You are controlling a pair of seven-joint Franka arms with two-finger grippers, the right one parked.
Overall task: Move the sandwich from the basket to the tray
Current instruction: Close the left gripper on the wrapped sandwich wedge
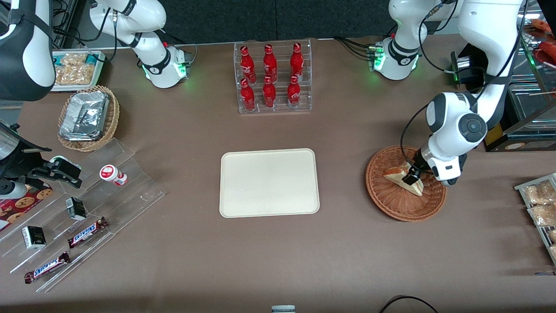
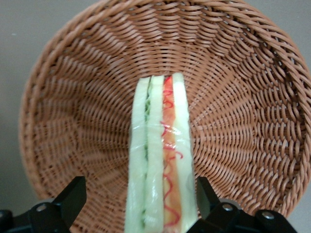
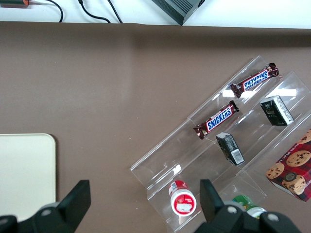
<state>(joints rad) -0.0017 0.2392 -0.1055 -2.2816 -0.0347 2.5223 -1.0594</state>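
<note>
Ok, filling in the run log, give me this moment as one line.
claw: open, straddling sandwich | sandwich: on edge in basket, not lifted | tray: bare

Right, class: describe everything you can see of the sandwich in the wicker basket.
The sandwich is a triangular wedge of pale white bread with green filling in one layer and red and orange in another, apparently wrapped in clear film. It stands on edge inside the round reddish-brown basket, toward the working arm's end of the table. The gripper is lowered over it, open, one finger on each bread face; one looks to touch, the other stands clear.
</note>
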